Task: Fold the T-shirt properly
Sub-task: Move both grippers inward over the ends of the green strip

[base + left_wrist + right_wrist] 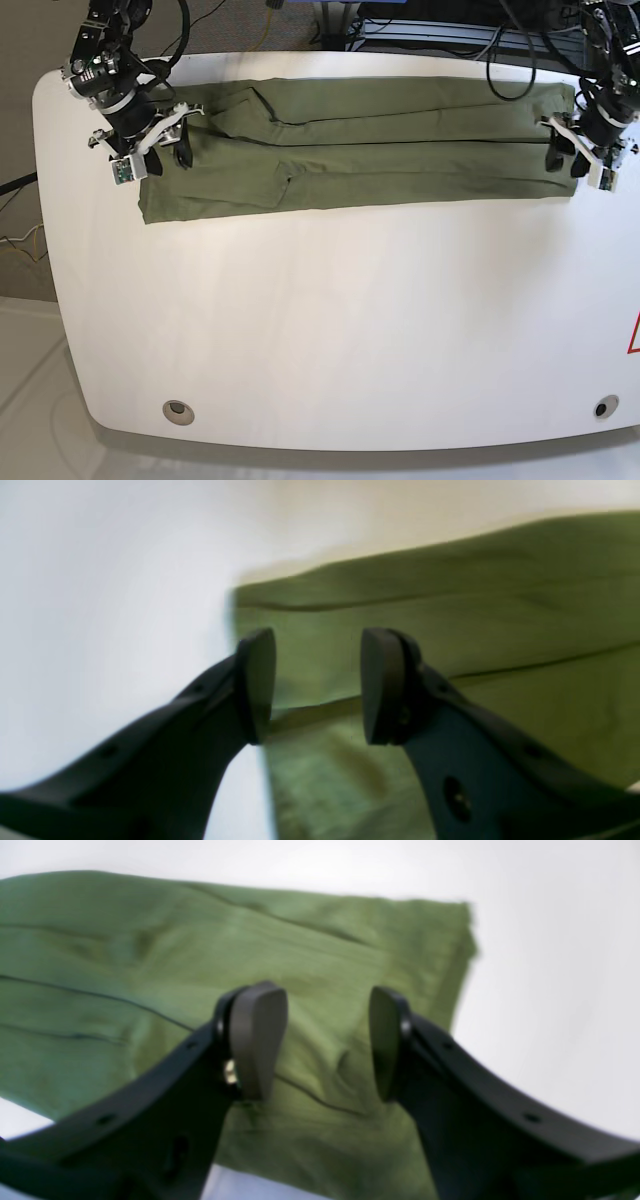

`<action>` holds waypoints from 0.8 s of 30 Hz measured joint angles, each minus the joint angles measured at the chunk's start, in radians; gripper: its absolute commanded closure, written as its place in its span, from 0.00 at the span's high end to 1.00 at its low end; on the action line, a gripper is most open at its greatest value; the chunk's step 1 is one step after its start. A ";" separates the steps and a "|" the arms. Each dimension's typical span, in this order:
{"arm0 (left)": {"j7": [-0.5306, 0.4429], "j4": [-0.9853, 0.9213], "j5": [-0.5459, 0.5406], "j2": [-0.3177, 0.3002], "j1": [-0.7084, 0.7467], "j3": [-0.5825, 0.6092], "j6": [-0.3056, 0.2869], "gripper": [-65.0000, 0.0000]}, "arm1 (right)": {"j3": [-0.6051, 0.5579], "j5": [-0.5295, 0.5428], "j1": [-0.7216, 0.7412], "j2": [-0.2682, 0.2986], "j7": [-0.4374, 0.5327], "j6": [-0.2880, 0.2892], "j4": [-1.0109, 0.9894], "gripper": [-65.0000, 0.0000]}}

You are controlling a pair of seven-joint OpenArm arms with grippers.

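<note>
Base view: T-shirt (360,150) folded into long band across far side of white bench (330,330). Left gripper (318,685) and right gripper (327,1040) at opposite ends, jaws apart, holding nothing. Soft, limp, light; best pinched at end corners.

A big white desk (320,330) is holding everything. A long, folded green T-shirt (350,150) is lying flat near its far edge.
</note>
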 measured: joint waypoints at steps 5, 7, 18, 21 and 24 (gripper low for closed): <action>-0.021 0.000 0.013 0.021 0.012 0.028 0.034 0.38 | -0.031 -0.026 -0.042 0.010 0.025 -0.023 0.004 0.41; -0.012 0.000 0.010 0.034 0.017 0.034 0.025 0.37 | -0.038 -0.018 -0.055 0.005 0.022 -0.009 0.005 0.41; -0.036 0.000 0.024 0.076 -0.003 0.096 0.023 0.00 | -0.049 -0.014 -0.034 0.005 0.003 -0.009 0.013 0.42; -0.039 -0.008 0.026 0.089 -0.026 0.112 0.016 0.00 | -0.042 -0.011 -0.007 -0.025 -0.009 0.004 0.001 0.43; -0.037 -0.028 0.040 0.088 -0.058 0.122 0.028 0.00 | -0.037 -0.009 0.033 -0.065 -0.013 -0.008 -0.031 0.42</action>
